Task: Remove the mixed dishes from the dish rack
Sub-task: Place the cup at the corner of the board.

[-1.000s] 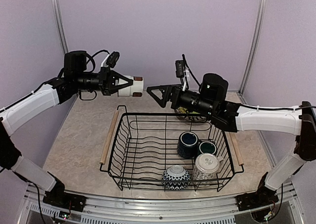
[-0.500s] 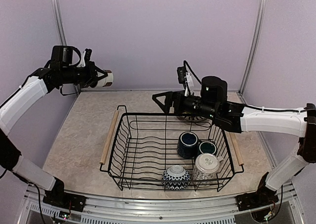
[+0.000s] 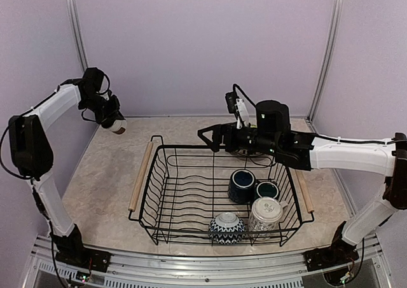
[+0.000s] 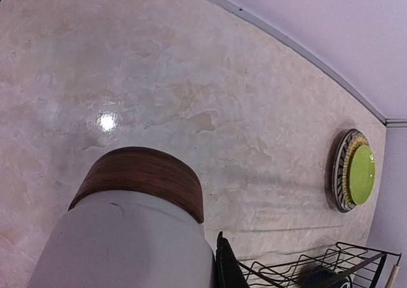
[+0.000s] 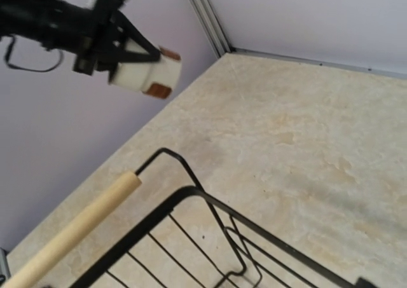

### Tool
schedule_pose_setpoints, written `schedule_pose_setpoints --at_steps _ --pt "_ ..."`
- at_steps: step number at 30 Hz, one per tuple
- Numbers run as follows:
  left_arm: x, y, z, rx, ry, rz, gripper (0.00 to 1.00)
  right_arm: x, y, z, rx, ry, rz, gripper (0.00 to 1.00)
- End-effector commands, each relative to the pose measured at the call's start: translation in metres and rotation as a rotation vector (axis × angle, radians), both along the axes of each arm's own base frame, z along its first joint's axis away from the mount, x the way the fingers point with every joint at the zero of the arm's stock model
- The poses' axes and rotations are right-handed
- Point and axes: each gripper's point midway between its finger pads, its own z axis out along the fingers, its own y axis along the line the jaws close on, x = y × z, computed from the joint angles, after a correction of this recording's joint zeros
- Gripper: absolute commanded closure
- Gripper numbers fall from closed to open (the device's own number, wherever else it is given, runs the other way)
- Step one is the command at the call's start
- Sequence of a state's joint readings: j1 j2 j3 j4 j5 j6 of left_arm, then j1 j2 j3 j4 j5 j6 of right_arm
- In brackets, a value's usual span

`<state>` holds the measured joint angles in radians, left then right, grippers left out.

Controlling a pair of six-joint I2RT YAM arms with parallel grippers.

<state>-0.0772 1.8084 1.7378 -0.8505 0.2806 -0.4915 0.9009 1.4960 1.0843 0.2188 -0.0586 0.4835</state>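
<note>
My left gripper (image 3: 113,121) is shut on a white cup with a brown band (image 3: 117,127) and holds it tilted above the table's far left corner. The cup (image 4: 127,231) fills the lower left of the left wrist view, with one black finger (image 4: 224,270) beside it. It also shows in the right wrist view (image 5: 145,74). My right gripper (image 3: 210,137) is open and empty over the far edge of the black wire dish rack (image 3: 152,192). In the rack stand a dark blue mug (image 3: 242,185), a teal mug (image 3: 267,189), a white patterned cup (image 3: 265,213) and a blue-white bowl (image 3: 226,227).
A stack of plates with the lime-green one on top (image 4: 356,170) lies on the table behind the rack, mostly hidden by my right arm in the top view. The rack has wooden rod handles on its left (image 3: 140,177) and right (image 3: 305,196) sides. Walls close the table on three sides.
My left arm has swung the white cup from above the rack's far edge to the left and down toward the far left corner. My right gripper has shifted slightly and stays open.
</note>
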Motion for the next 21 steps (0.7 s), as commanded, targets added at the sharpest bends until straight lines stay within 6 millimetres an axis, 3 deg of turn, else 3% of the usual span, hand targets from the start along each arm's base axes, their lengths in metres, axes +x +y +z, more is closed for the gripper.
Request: schedule_pose_setpoints --at_steps 1,6,13,21 --pt "-0.007 0.015 -0.046 0.053 0.183 0.003 1.00 0.003 -0.002 -0.001 -0.053 0.001 -0.002 0.00" --pt "-0.002 0.023 -0.083 0.103 0.279 0.014 1.00 0.001 0.001 -0.014 -0.120 0.018 0.023 0.00" --pt "0.000 0.029 -0.118 0.144 0.362 0.015 1.00 0.001 -0.001 -0.022 -0.166 0.032 0.020 0.00" --pt "0.002 0.026 -0.139 0.122 0.417 0.010 1.00 -0.002 -0.001 -0.031 -0.212 0.046 0.013 0.00"
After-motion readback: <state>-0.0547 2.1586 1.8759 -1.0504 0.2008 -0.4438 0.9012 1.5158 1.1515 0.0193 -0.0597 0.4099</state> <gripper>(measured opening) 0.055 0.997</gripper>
